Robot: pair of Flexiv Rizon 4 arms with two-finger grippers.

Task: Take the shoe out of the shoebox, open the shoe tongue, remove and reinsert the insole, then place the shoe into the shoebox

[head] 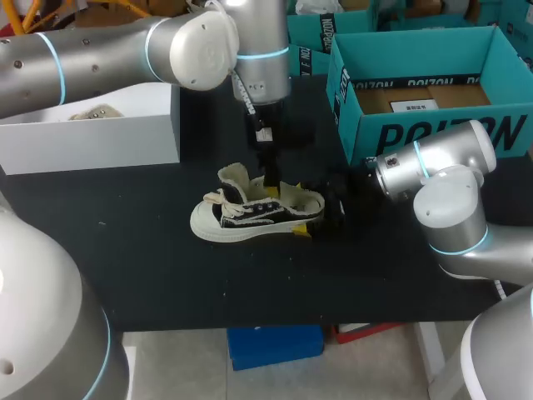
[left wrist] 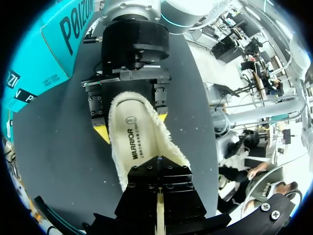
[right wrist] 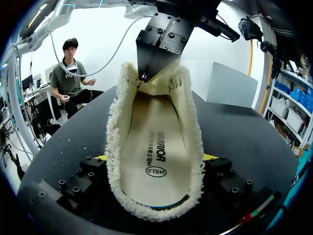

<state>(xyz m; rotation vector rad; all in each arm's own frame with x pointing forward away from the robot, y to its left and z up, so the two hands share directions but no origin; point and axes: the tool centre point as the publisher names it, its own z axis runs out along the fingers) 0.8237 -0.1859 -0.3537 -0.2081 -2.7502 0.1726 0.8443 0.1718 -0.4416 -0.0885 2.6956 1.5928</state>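
Observation:
A black-and-white sneaker (head: pixel 250 218) with a cream fleece lining lies on its sole in the middle of the black table, toe to the left. My left gripper (head: pixel 268 171) comes down from above and is shut on the raised tongue (right wrist: pixel 159 87), holding it up at the shoe's front (left wrist: pixel 159 169). My right gripper (head: pixel 315 215) stands at the heel, with one yellow-tipped finger on each side of it (right wrist: pixel 155 157). The cream insole (right wrist: pixel 154 147) lies flat inside the shoe, its print showing (left wrist: pixel 134 142).
A teal shoebox (head: pixel 433 137) stands open at the back right, close behind my right arm. A white box (head: pixel 92 142) with something cream in it sits at the back left. The table's front half is bare black surface.

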